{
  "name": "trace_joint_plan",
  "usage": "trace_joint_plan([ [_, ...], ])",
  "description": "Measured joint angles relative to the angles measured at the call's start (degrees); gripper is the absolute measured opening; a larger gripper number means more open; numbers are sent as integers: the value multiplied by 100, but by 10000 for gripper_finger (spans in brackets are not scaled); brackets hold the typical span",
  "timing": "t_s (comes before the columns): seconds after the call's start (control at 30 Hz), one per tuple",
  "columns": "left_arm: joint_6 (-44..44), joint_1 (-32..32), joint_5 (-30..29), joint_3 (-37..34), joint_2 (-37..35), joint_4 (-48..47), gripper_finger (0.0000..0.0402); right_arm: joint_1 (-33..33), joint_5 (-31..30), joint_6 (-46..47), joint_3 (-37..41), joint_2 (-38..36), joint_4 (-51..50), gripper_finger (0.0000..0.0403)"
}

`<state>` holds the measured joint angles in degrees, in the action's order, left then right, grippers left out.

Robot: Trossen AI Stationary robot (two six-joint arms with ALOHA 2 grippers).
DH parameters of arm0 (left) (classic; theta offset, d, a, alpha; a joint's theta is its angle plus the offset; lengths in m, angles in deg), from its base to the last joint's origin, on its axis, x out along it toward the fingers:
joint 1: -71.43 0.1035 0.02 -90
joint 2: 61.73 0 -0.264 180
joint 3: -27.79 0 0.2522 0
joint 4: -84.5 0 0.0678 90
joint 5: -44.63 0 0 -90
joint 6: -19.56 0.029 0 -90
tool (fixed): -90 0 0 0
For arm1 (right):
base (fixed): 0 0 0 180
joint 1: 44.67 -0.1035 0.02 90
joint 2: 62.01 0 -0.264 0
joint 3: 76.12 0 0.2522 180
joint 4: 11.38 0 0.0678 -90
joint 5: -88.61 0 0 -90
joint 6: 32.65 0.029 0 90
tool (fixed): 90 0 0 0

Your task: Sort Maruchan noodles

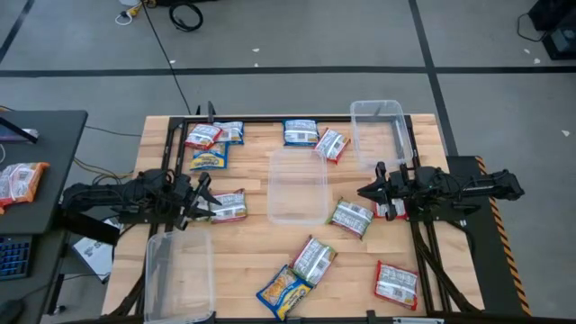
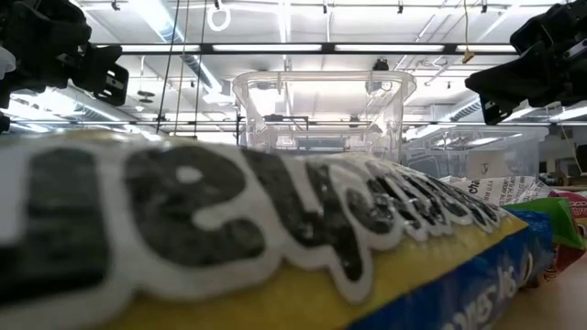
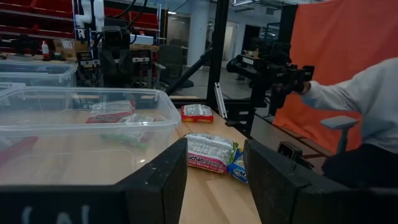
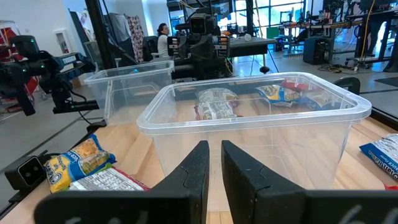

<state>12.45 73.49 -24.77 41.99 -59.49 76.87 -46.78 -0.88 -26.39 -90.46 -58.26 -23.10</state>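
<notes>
Several Maruchan noodle packets lie flat on the wooden table (image 1: pixel 243 243). Blue ones (image 1: pixel 301 132) and red ones (image 1: pixel 202 137) lie along the far side. Silvery ones (image 1: pixel 351 218) lie mid-table, and a blue-and-yellow one (image 1: pixel 283 290) and a red one (image 1: pixel 396 282) lie near the front. My left gripper (image 1: pixel 205 193) hovers level at the table's left, open and holding nothing, beside a silvery packet (image 1: pixel 227 205). My right gripper (image 1: pixel 367 191) hovers level at the right, its fingers (image 4: pixel 194 171) nearly together with nothing between them. The blue-and-yellow packet (image 2: pixel 229 247) fills the low view.
Three clear plastic tubs stand on the table: one in the middle (image 1: pixel 297 184), one at the far right (image 1: pixel 378 130) and one at the near left (image 1: pixel 180 274). More packets lie on a side desk (image 1: pixel 18 180). A person in a grey sleeve (image 3: pixel 367 106) sits off the table's front side.
</notes>
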Motion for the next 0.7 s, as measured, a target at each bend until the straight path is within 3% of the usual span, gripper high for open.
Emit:
trace_joint_plan([
  [0.4, 1, 0, -1, -1, -1, 0, 160, 6, -256, 35, 2, -2, 414, 48],
  [0.63, 0, 0, -2, -1, 0, 0, 160, 8, -540, 1424, 2, 1, 459, 48],
  [0.7, 0, 1, -1, 0, -2, 1, 160, 8, -373, 1470, 2, 14, 430, 48],
])
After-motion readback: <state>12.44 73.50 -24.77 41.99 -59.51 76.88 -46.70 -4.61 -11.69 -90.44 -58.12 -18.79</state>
